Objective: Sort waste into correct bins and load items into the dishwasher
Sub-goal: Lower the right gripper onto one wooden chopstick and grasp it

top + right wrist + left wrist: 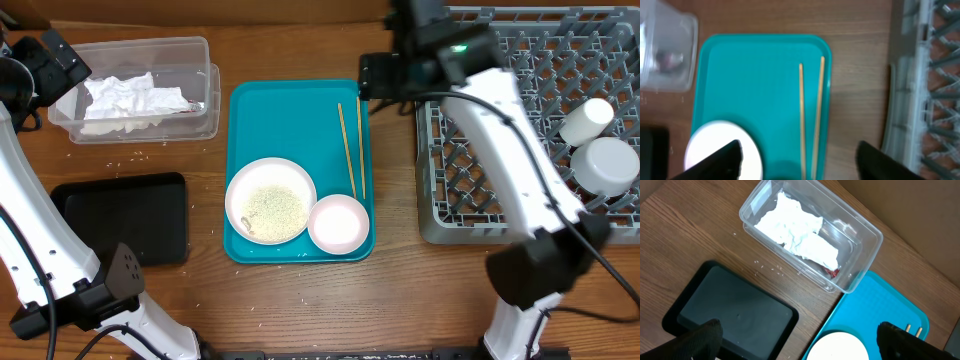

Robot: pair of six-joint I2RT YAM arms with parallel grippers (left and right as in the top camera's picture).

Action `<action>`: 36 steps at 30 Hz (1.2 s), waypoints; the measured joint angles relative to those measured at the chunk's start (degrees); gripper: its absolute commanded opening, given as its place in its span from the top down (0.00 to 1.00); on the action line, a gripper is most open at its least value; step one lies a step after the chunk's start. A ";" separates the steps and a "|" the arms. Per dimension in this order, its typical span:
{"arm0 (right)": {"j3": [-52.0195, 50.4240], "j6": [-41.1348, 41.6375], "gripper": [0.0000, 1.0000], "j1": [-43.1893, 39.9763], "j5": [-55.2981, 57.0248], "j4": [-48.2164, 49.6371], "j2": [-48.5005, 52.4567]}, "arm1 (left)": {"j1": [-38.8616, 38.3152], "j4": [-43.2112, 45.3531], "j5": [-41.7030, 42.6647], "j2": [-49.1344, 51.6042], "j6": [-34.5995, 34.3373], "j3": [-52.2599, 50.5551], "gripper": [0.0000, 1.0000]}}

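Nearest the robot's base, the black tray (125, 215) sits on the left of the table (400, 300). To its right, on the near end of the teal tray (290, 120), a big plate (270, 200) with rice (272, 208) spread over it touches a small dish (339, 223). The chopsticks (351, 150) lie flat on the right side of the teal tray. Their long axis runs near to far along its right edge, and the pair is a little closer together at the near ends, beside the small dish, than at the far ends. The right gripper (800, 164) hangs over the far right corner of the teal tray. In its wrist view the fingers (715, 162) are spread wide with nothing between them but the chopsticks (810, 115) below, which run lengthwise up the gap and touch neither finger. Farther back on the left, the clear tub (205, 70) lies with its long side across the table and holds crumpled napkins (130, 98). The left wrist view shows a red wrapper (831, 271) at the tub's end nearest the teal tray. Loose grains (767, 269) dot the wood between the tub and the black tray. The left gripper (800, 344) is above this area with its fingers (700, 339) wide apart and empty, well clear of the tub. On the far right stands the grey dish rack (440, 225), with a white cup (585, 120) and a white bowl (610, 165) inside near its right edge.
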 measured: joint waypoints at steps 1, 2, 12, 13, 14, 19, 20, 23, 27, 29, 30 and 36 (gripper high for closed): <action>0.00 0.02 0.48 1.03 1.09 1.75 1.79 | 0.00 0.00 0.00 0.00 0.00 0.00 0.00; 0.00 0.76 0.53 1.62 1.81 2.78 3.02 | 0.00 0.02 -0.02 0.00 0.00 0.00 0.00; -0.02 3.85 0.70 5.33 5.73 6.49 15.47 | 0.00 0.02 0.00 0.00 0.00 0.00 0.00; -0.02 3.87 0.70 5.55 5.81 6.49 16.11 | 0.00 0.00 0.00 0.00 0.00 0.00 0.00; -0.02 3.87 0.70 5.66 5.90 6.47 17.00 | 0.00 0.02 0.00 0.00 0.00 0.00 0.00; -0.02 3.89 0.71 5.90 5.95 6.43 19.96 | 0.00 0.02 0.00 0.00 0.00 0.00 0.00; -0.04 3.91 0.71 5.90 5.92 6.40 20.31 | 0.00 0.02 0.00 0.00 0.00 0.00 0.00; -0.11 3.89 0.71 5.97 5.92 6.36 20.65 | 0.00 0.02 0.00 0.00 0.00 0.00 0.00; -0.11 3.87 0.70 6.01 5.92 6.69 21.44 | 0.00 0.02 0.00 0.00 0.00 0.00 0.00; -0.11 3.69 0.70 6.01 5.64 7.19 22.27 | 0.00 0.00 0.00 0.00 0.00 0.00 0.00; -0.11 3.56 0.70 6.01 5.22 7.37 22.77 | 0.00 0.02 0.00 0.00 0.00 0.00 0.00; -0.11 2.82 0.70 6.12 3.19 7.39 26.03 | 0.00 0.02 0.00 0.00 0.00 0.00 0.00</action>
